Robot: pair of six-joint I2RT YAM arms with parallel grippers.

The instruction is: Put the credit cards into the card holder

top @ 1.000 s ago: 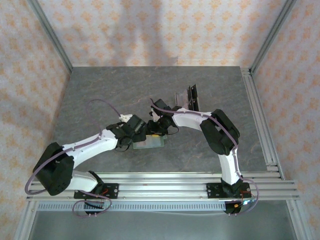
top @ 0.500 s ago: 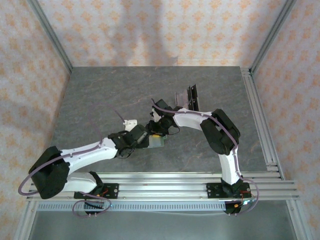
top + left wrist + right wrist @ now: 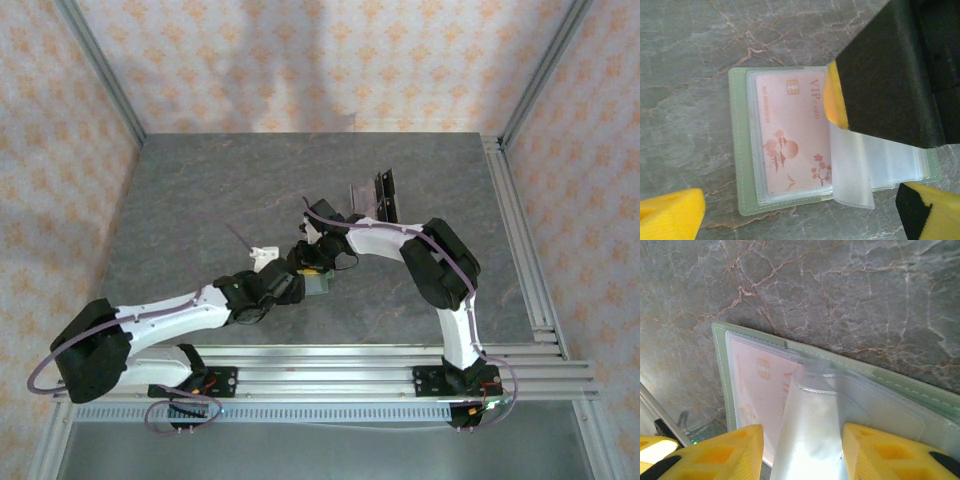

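The sage-green card holder [image 3: 740, 150] lies open on the stone table, and a pink credit card [image 3: 790, 135] sits in its left clear pocket. My right gripper [image 3: 802, 455] is partly closed on a loose clear sleeve [image 3: 810, 440] of the card holder [image 3: 890, 382], which bows upward between the yellow pads. One of its fingers [image 3: 834, 102] shows in the left wrist view, above the fold. My left gripper [image 3: 800, 217] hovers wide open over the holder's near edge and holds nothing. More credit cards [image 3: 375, 195] stand upright at the back right.
The two grippers crowd together over the card holder [image 3: 320, 286] at the table's middle: my left gripper [image 3: 292, 280] and my right gripper [image 3: 318, 262]. Aluminium rails [image 3: 520, 240] run along the right edge and the near edge.
My left arm has swung right, bringing its open gripper over the card holder. The right arm and the sleeve it holds have stayed put.
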